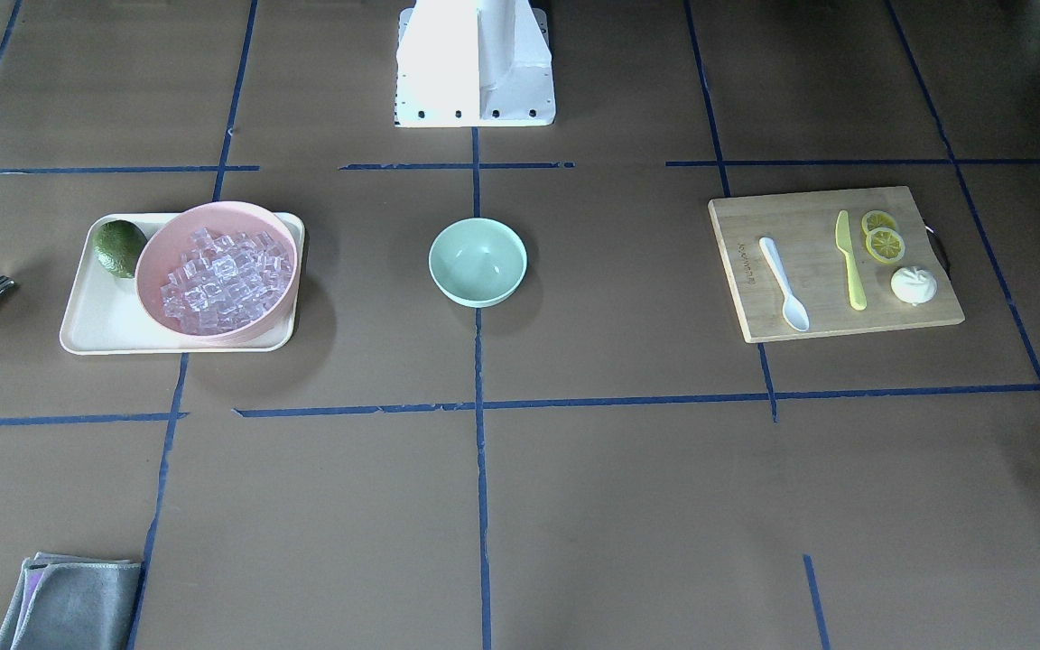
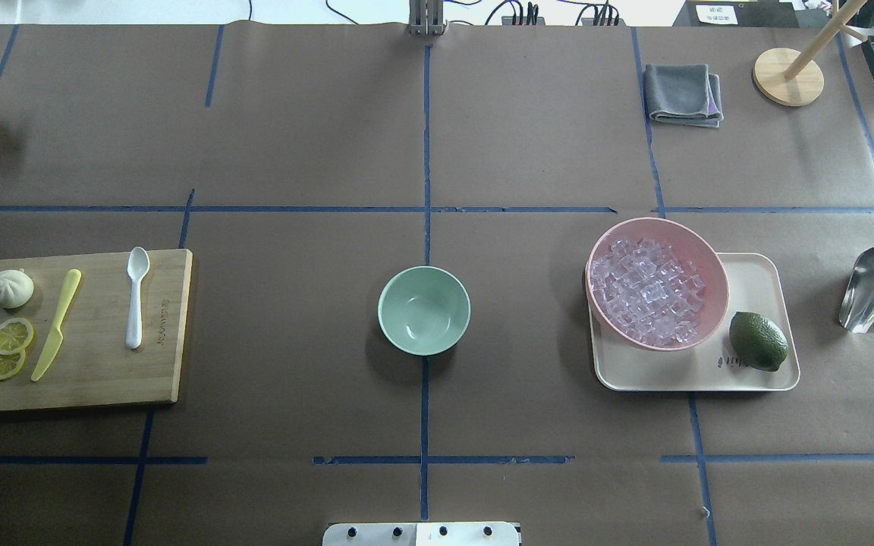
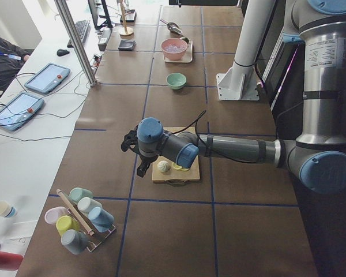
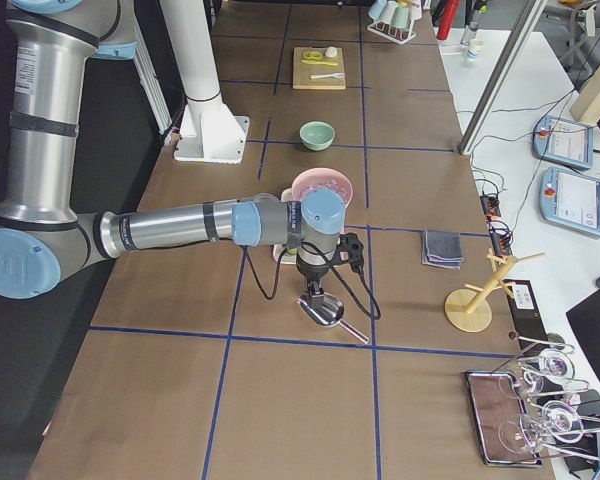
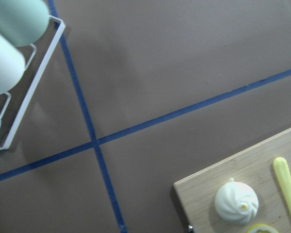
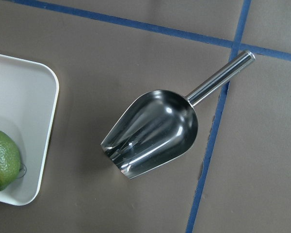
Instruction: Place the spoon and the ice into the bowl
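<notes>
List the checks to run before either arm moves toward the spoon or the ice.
1. Mint-green bowl empty, upright, nothing over it: ok.
2. White spoon lying free on the cutting board, apart from the yellow-green knife: ok.
3. Ice cubes heaped in the pink bowl on the tray: ok.
4. Metal scoop empty, lying beside the tray, handle unobstructed: ok.
5. Left gripper and right gripper open: ok.

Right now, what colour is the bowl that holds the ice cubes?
Pale pink. The pink bowl with the ice shows best in the overhead view.
</notes>
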Tool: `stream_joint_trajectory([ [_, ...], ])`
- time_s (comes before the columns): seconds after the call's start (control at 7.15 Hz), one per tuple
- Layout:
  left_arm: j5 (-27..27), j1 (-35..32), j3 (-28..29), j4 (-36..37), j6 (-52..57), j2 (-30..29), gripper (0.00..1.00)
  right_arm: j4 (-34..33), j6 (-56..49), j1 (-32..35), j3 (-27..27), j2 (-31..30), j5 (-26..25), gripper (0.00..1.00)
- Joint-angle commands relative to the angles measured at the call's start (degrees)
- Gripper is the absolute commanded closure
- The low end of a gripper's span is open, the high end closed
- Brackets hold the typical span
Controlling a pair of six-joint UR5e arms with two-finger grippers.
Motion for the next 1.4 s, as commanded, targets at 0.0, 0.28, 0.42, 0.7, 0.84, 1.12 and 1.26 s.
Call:
stream_joint_trajectory([
  [0.0,-1.5,7.3,-1.0,-2.0,-13.8,-0.1,0.00,0.1,0.0,-0.1,0.0,-0.2,0.0,0.00],
  [0.28,-0.2,10.9,-2.6,-2.0,-25.5,-0.6,0.00,0.1,-0.1,-0.3,0.0,-0.3,0.0,0.00],
  [0.42,2.8,14.0,-4.1,-2.1,-32.3,-0.6,0.00,0.1,-0.1,-0.4,0.0,-0.3,0.0,0.00],
  [0.7,11.3,21.7,-5.9,-2.1,-42.7,-1.6,0.00,0.1,-0.2,-0.4,0.0,-0.3,-0.1,0.00],
  [0.84,13.5,23.9,-6.0,-2.1,-46.8,-3.0,0.00,0.1,-0.2,-0.4,0.0,-0.3,-0.1,0.00],
  [1.12,18.3,29.2,-5.9,-2.2,-52.6,-5.3,0.00,0.1,-0.2,-0.4,-0.1,-0.4,-0.1,0.00],
  [1.26,21.0,32.2,-5.7,-2.1,-55.2,-6.4,0.00,0.1,-0.2,-0.4,-0.1,-0.4,-0.1,0.00],
])
